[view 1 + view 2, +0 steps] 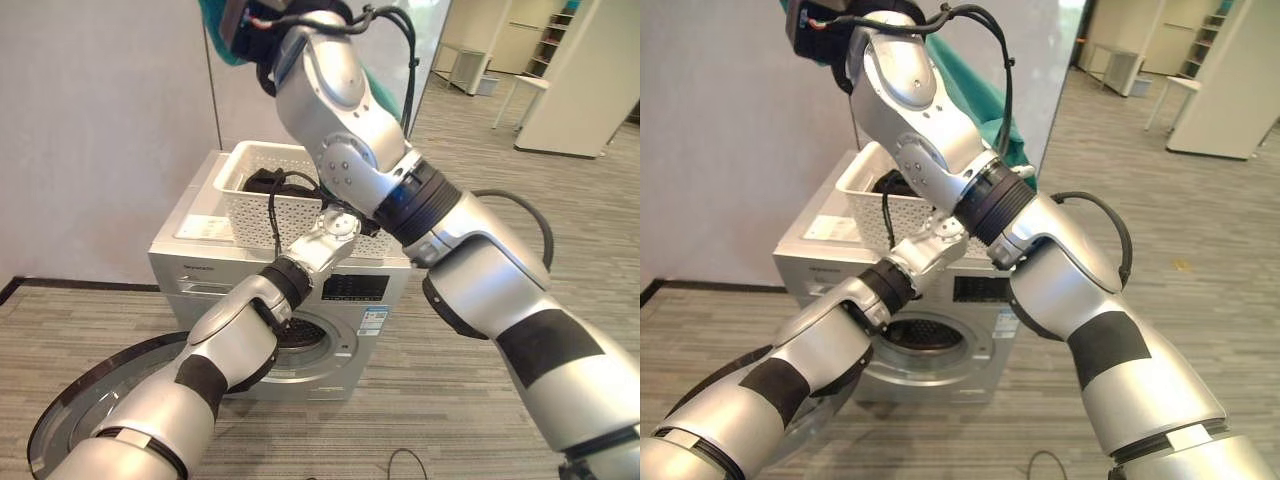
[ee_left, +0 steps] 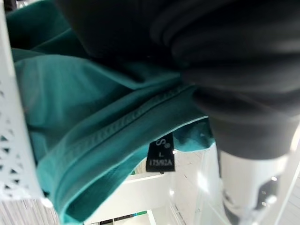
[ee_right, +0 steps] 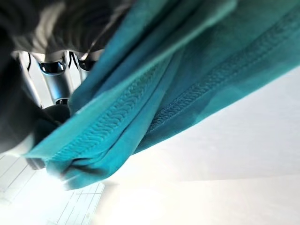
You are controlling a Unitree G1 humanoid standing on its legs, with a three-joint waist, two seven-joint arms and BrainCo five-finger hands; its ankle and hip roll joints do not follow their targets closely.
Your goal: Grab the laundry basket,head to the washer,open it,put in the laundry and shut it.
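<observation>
Grey wall behind washer (image 1: 290,300); right hand (image 3: 51,89) raised, fingers closed on teal garment (image 3: 187,79); left hand's grip unclear beside basket (image 1: 250,205).

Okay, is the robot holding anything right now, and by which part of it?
The right hand holds a teal garment, lifted above the basket, by a bunched fold near a stitched hem. The left hand is beside the basket, its grip unclear.

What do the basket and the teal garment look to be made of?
The laundry basket looks like rigid white plastic, given its moulded lattice of perforations. The teal garment looks like soft knit fabric, matte, with stitched hems, draped folds and a sewn-in black size tag.
</observation>
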